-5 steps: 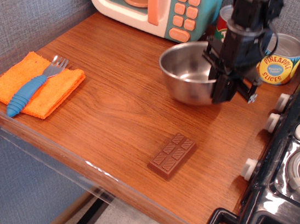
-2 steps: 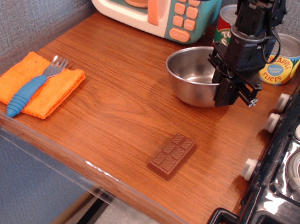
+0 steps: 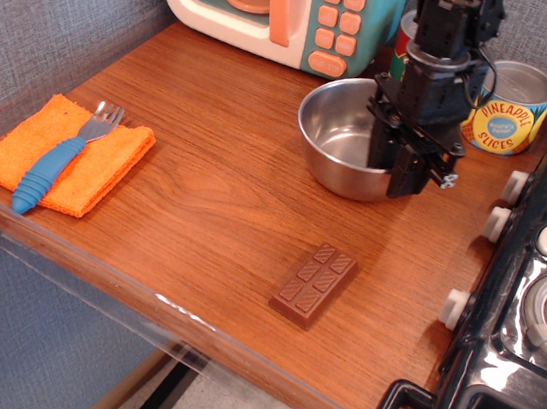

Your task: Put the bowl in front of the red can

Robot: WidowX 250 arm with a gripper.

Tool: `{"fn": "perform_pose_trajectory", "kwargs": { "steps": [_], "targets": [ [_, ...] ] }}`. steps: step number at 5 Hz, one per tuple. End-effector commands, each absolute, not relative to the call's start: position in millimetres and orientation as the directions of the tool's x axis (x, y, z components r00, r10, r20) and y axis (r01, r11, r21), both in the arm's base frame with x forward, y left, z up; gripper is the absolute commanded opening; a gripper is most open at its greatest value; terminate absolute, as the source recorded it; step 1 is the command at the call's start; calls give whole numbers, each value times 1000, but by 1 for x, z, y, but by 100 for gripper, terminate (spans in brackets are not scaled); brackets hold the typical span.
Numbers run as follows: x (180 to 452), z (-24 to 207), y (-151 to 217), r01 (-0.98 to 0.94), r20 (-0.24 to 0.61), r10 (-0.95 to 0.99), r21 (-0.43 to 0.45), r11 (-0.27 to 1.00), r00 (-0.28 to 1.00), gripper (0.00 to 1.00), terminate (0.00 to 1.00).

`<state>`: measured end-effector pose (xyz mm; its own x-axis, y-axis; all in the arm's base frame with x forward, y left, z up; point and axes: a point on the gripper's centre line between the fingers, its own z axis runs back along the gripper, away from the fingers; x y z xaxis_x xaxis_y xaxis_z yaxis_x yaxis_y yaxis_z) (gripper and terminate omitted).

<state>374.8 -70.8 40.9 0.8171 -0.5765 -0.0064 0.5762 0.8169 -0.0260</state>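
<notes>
The shiny steel bowl [image 3: 343, 138] sits on the wooden table [image 3: 205, 186], just in front of the red can [image 3: 406, 42]. Only a sliver of the can's red label and silver lid shows; the arm hides the rest. My gripper [image 3: 398, 176] points down over the bowl's right rim. One finger is inside the bowl and one outside, and they look closed on the rim. The bowl appears level, with its base on the wood.
The yellow-and-blue pineapple slices can [image 3: 507, 112] stands right of the arm. A toy microwave [image 3: 280, 4] is at the back. A chocolate bar [image 3: 314, 284] lies in front. An orange cloth [image 3: 68, 152] with a blue fork [image 3: 56, 158] is at the left. A stove [image 3: 533, 299] borders the right edge.
The bowl has stayed in about the same place in front of the red can. It now rests level, with the gripper lower on its right rim.
</notes>
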Motion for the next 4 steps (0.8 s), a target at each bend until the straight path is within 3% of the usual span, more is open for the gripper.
{"fn": "perform_pose_trajectory", "kwargs": {
  "steps": [1,2,3,4],
  "targets": [
    [367,117,-27,398,148,-386,-60,915,910,100,0],
    [348,141,7,269,172,-254,-65,961,952,100,0],
    [330,145,37,134,144,-127,-38,990,981,100,0],
    [317,124,67,40,77,-39,-1,999,996,100,0]
  ]
}}
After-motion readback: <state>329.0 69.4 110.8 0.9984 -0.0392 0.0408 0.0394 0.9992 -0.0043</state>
